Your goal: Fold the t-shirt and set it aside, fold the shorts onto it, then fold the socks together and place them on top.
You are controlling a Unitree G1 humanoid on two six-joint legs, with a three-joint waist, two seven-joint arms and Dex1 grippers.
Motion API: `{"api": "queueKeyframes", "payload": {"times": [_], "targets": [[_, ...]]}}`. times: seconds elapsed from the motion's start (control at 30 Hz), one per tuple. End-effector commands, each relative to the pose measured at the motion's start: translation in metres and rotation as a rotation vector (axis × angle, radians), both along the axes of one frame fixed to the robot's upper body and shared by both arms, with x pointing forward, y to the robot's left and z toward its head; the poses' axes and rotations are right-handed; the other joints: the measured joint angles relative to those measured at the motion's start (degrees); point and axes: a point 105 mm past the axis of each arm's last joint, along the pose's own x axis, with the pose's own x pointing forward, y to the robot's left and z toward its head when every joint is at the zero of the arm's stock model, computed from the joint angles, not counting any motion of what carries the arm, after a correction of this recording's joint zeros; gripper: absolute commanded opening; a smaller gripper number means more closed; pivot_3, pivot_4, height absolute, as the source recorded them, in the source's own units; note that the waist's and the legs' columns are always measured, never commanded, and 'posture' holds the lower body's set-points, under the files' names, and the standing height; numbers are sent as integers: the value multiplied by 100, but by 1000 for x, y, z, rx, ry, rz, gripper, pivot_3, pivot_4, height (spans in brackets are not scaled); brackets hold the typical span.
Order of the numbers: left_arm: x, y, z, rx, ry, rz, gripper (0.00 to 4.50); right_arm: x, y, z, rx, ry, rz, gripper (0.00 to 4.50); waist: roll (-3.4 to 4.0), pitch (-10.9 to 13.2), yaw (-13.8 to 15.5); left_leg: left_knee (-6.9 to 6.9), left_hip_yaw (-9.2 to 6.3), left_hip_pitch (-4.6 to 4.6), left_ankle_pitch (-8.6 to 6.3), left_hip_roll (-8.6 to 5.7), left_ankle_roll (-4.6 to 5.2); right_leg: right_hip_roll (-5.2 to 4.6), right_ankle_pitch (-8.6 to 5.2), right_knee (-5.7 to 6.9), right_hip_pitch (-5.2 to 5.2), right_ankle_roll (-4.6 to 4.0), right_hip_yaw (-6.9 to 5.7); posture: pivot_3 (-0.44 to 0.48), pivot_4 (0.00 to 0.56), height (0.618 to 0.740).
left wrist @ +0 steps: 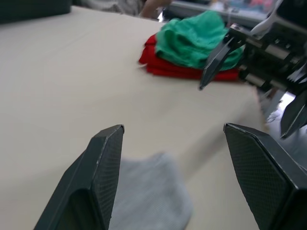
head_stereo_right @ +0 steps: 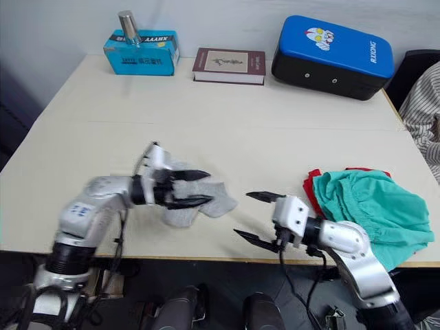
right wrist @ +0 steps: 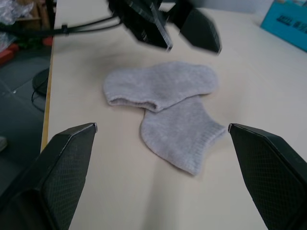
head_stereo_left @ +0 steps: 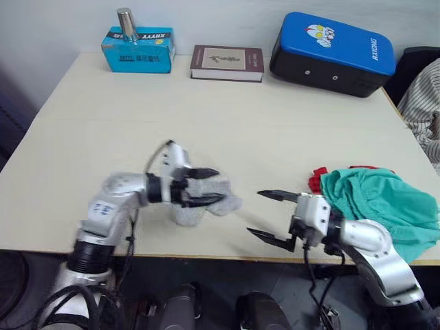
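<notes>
Two parted grippers, left over socks, right near table edge

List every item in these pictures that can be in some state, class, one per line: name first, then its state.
T-shirt: folded, lying flat under the shorts at the table's right end.
Shorts: piled loosely on the t-shirt.
Socks: lying flat, partly overlapping, not yet folded together.
Left hand: open, over the socks.
Right hand: open, holding nothing, near the table's front edge.
Book: closed, lying flat.
Blue case: closed.
</notes>
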Motion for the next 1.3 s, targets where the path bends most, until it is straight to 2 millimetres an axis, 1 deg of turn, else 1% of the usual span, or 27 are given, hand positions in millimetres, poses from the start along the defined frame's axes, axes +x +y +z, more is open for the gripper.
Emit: {"api": "queueKeyframes", "payload": {"times": [0.03, 0.07, 0.13, 0.2, 0.3, 0.37, 0.5, 0.6, 0.77, 0.87, 0.97, 1.17, 1.3], "targets": [[13, 58, -13, 185, -52, 137, 3472, 7, 17, -4, -38, -18, 2, 4500, 2, 1, -14, 0, 0, 0, -1, 0, -1, 0, 0, 2, -3, 0, -2, 0, 150, 740], [15, 69, -17, 226, -49, 162, 3472, 11, 21, -5, -51, -25, -5, 4500, 2, 1, -15, -2, 1, -2, -1, -1, 0, -1, 0, 2, -5, 0, -2, 0, 150, 740], [19, 86, -23, 244, -32, 215, 3472, 20, 25, -8, -73, -48, -25, 4500, 3, 3, 17, -3, 3, -4, -6, -5, 6, -7, 0, 0, -7, 0, 0, 0, 150, 740], [23, 97, -32, 236, 7, 254, 3472, 28, 29, -13, -101, -60, -45, 4500, 1, 5, 57, 3, 0, -9, -12, -7, 11, -10, 1, 0, -6, 3, -2, 0, 150, 740], [21, 97, -49, 245, 73, 232, 3472, 36, 32, -19, -133, -50, -62, 4500, 0, 5, 44, 3, 0, -13, -13, -11, 14, -14, 3, -2, -7, 5, -2, 0, 150, 740], [20, 90, -56, 249, 115, 212, 3472, 38, 34, -25, -171, -10, -48, 4500, 1, 4, 27, 3, 1, -12, -13, -11, 14, -14, 3, 2, -8, 6, -2, 0, 150, 740], [24, 76, -58, 218, 148, 200, 3472, 46, 35, -19, -157, 16, -66, 4500, 1, 4, 19, 3, 2, -11, -10, -7, 10, -11, 3, 16, -12, 6, -3, 0, 150, 740], [28, 67, -62, 215, 151, 178, 3548, 44, 33, -22, -191, 13, -49, 3866, 1, 4, 19, 4, 2, -11, -9, -7, 9, -10, 3, 16, -12, 6, -2, 0, 150, 740], [28, 60, -65, 187, 165, 147, 3548, 42, 32, -25, -210, 14, -28, 2106, 0, 4, 17, 5, 2, -10, -10, -7, 10, -9, 3, 16, -11, 6, -3, 0, 150, 740], [26, 59, -72, 210, 173, 130, 2946, 44, 32, -24, -210, 9, -25, 1045, 0, 4, 18, 6, 2, -10, -10, -7, 10, -10, 3, 16, -11, 6, -3, 0, 150, 740], [23, 56, -75, 195, 187, 118, 2021, 45, 31, -25, -216, 4, -19, 8, 0, 4, 15, 6, 2, -9, -10, -7, 10, -10, 3, 16, -10, 6, -3, 0, 150, 740], [5, 56, -81, 191, 214, 101, 80, 50, 23, -25, -246, -9, -11, 0, 1, 4, -35, 5, 2, -7, -10, -7, 10, -10, 3, 17, -8, 6, -3, 0, 150, 740], [-14, 53, -81, 168, 225, 101, 33, 58, 12, -23, -268, -27, -8, 0, 1, 4, -111, 4, 0, -4, -10, -5, 9, -10, 3, 16, -6, 6, -3, 0, 150, 740]]}}
